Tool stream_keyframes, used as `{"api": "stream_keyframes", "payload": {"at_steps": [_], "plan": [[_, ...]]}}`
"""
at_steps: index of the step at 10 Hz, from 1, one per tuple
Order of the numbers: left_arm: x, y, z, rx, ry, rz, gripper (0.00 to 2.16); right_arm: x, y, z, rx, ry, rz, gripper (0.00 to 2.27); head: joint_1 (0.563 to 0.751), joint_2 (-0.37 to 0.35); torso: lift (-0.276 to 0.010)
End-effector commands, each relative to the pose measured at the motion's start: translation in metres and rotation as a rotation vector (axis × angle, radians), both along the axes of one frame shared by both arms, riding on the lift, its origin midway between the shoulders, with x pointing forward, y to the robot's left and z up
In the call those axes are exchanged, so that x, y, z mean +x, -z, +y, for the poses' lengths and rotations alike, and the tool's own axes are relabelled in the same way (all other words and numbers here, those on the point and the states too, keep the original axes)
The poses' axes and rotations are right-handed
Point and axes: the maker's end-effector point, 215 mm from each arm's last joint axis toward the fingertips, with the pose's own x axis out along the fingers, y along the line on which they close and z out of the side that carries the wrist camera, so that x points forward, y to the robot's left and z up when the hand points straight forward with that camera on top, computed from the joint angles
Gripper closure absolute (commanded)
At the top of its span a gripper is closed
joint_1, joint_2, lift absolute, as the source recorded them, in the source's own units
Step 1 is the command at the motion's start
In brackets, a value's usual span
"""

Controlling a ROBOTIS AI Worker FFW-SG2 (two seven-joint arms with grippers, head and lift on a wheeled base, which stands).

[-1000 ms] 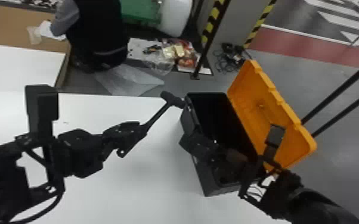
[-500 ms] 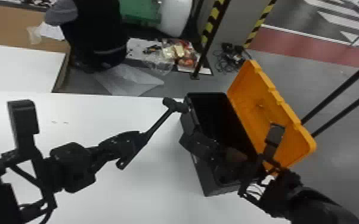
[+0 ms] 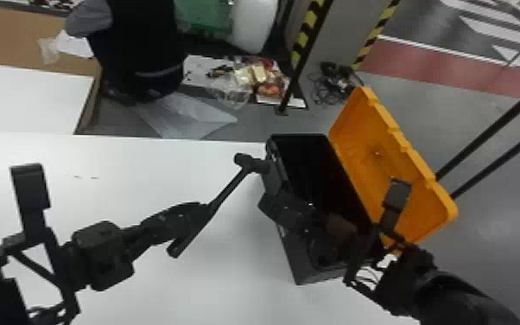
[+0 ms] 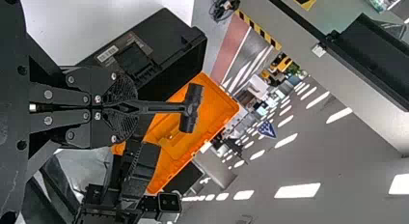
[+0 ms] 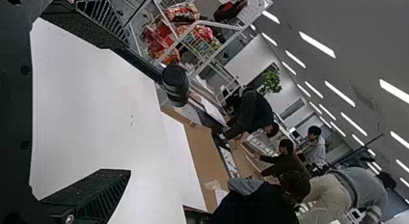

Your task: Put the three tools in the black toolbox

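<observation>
We see the job partway set up and, as we judge it, unfinished: the black toolbox stands on the right of the white tabletop, its orange lid open toward the right. One item, a black hammer, is in hand but outside the box. The box's inside is dark and partly covered by the right arm, so we cannot tell whether the other two items are in it. At the least, the hammer is left to place.

The hammer is gripped in the left tool, whose two fingers are closed around its handle. From there the handle slants toward the far right, its bare end sticking out on the near side of the fingers. The hammer head, at the far end, is just beside the box's left wall, near its far corner; we cannot tell if they touch. The right tool is at the box, its fingers spread wide and empty. We judge that the hammer must next go rightward, over the rim.
</observation>
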Motion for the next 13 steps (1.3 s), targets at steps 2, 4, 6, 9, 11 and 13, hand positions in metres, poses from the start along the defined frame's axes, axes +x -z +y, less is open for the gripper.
{"api": "stream_keyframes", "payload": {"at_steps": [2,4,6,9,11,13], "plan": [[0.001,0.005,-0.008,-0.014,0.015,0.019,1.97,-0.004,-0.001,0.013,0.018,-0.015,0.003,0.07,0.695,-0.333,-0.055],[-0.001,0.006,-0.015,-0.004,0.027,0.015,1.97,0.0,-0.004,0.022,0.027,-0.03,0.004,0.07,0.695,-0.327,-0.055],[-0.004,0.007,-0.026,0.011,0.045,0.011,1.97,0.009,-0.009,0.031,0.03,-0.033,-0.005,0.08,0.695,-0.324,-0.055],[-0.006,0.003,-0.032,0.011,0.055,0.002,1.97,0.01,-0.009,0.035,0.028,-0.038,-0.005,0.08,0.695,-0.325,-0.055],[-0.006,0.004,-0.036,0.019,0.064,0.001,1.97,0.009,-0.008,0.038,0.034,-0.043,0.001,0.23,0.695,-0.327,-0.055],[-0.01,0.008,-0.04,0.026,0.071,0.004,1.97,0.008,-0.006,0.04,0.033,-0.056,0.02,1.53,0.695,-0.332,-0.055]]}}
